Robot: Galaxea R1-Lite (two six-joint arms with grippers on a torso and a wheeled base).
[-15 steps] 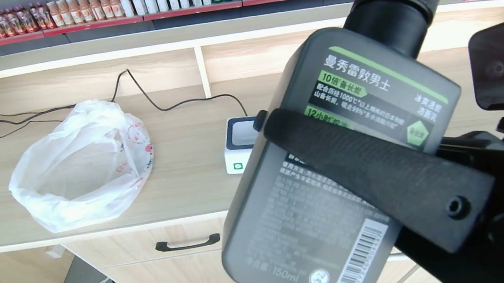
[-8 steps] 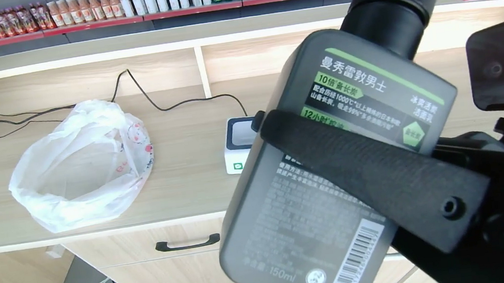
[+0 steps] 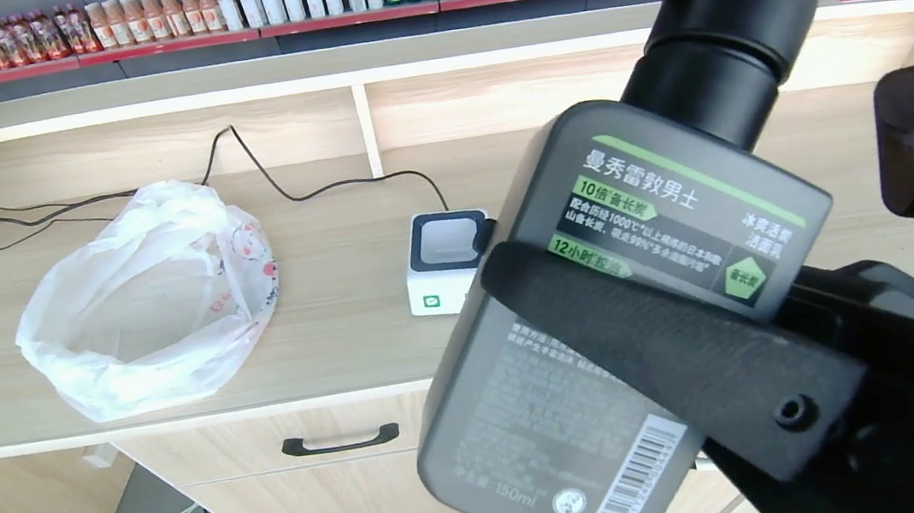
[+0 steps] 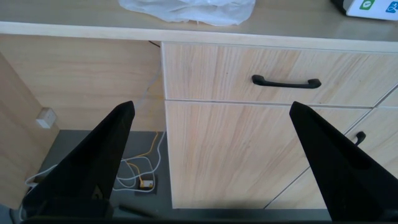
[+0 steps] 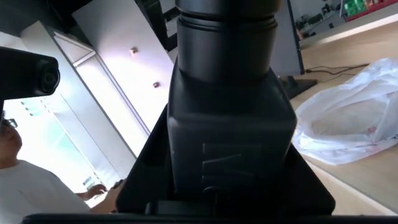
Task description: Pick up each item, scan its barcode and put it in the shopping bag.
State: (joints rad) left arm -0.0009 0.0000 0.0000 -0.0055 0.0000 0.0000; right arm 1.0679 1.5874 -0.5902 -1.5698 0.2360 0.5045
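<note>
Grey bottle (image 3: 527,420) clamped in right end effector (image 3: 524,279); left end effector (image 4: 211,111) spread apart.

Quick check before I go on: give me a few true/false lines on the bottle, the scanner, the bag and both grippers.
1. The right gripper is clamped on the dark bottle. True.
2. The bottle lies inside the shopping bag. False: it is held in the air, apart from the bag.
3. The barcode is turned down towards the scanner. False: it faces the head camera, near the bottle's base.
4. The left gripper is shut on an item. False: it is open and empty, in front of the drawers.
5. The scanner stands on the counter, to the right of the bag. True.
</note>
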